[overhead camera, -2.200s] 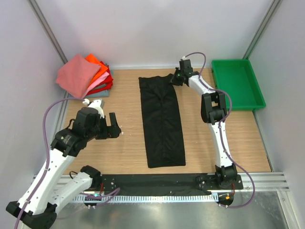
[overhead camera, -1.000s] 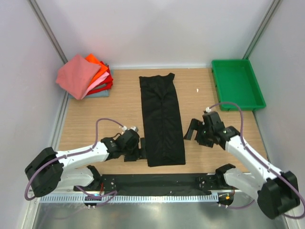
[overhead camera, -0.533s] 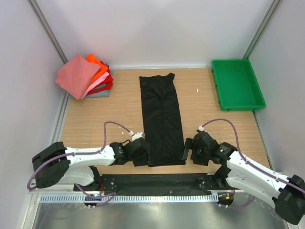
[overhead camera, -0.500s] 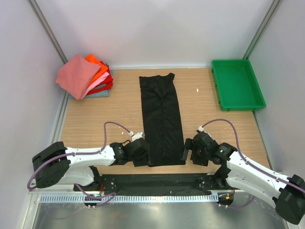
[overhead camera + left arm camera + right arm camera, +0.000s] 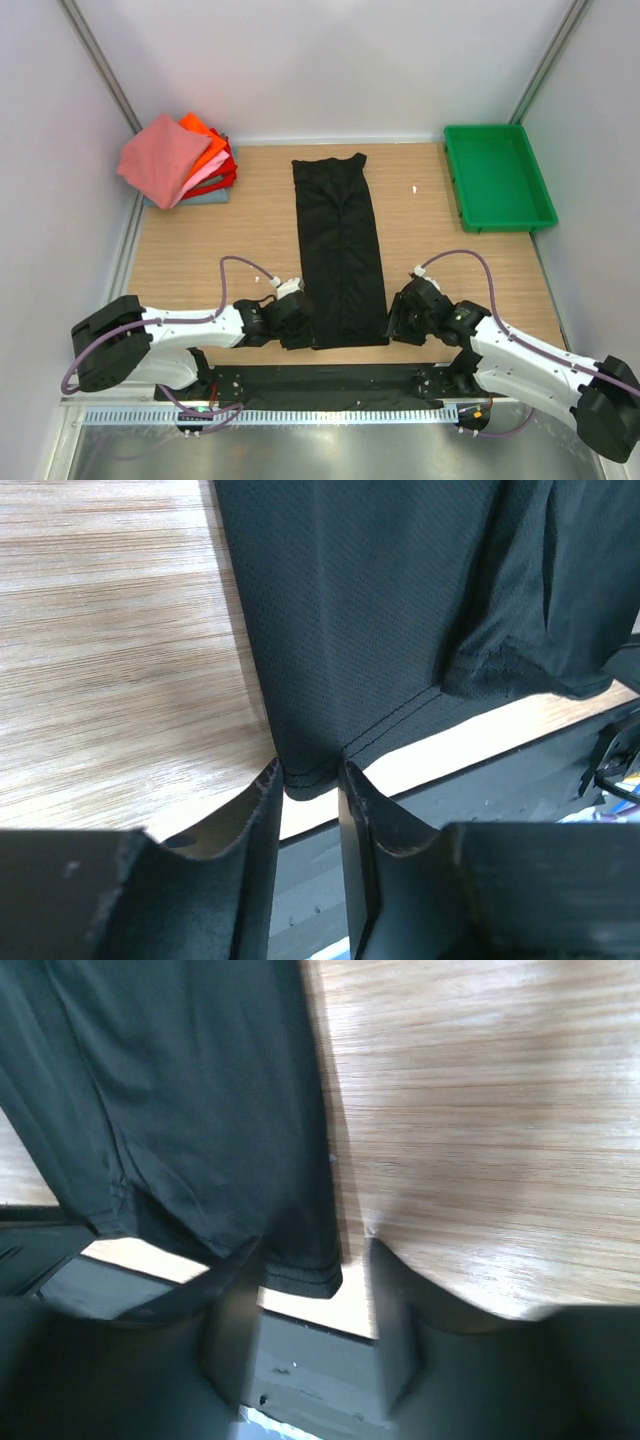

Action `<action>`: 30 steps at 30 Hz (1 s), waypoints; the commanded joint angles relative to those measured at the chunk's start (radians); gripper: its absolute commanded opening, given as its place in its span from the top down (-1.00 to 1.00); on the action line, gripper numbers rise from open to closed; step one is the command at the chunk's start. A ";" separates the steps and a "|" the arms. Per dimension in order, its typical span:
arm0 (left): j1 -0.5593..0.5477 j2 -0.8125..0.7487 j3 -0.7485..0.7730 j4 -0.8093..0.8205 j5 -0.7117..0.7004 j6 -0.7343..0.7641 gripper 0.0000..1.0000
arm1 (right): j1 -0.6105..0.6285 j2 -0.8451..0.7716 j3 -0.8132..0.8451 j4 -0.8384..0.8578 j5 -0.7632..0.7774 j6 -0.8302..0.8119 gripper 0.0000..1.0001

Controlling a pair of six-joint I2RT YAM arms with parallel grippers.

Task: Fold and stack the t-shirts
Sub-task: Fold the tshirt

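Observation:
The black t-shirt point(image 5: 340, 250) lies flat as a long narrow strip down the middle of the table, collar end far. My left gripper point(image 5: 300, 328) is low at its near left corner. In the left wrist view that hem corner point(image 5: 305, 776) is bunched between the two fingertips, and the left gripper point(image 5: 305, 780) is closing on it. My right gripper point(image 5: 392, 325) is at the near right corner. The right gripper point(image 5: 315, 1260) stands open, its blurred fingers astride the hem corner point(image 5: 300, 1275). A stack of folded t-shirts point(image 5: 175, 155) in salmon-pink, orange and red sits at the far left.
A green plastic tray point(image 5: 498, 175) stands at the far right against the wall. A small white speck point(image 5: 414, 189) lies on the wood near it. The black base rail point(image 5: 330, 380) runs just past the table's near edge, right below both grippers.
Both arms have come to the shirt's near corners. The left jaws have narrowed onto the left corner. The right jaws have opened and now stand apart.

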 commanded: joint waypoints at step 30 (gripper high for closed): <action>-0.014 -0.083 0.213 -0.326 -0.168 0.082 1.00 | 0.052 0.060 0.256 -0.063 0.113 -0.038 0.98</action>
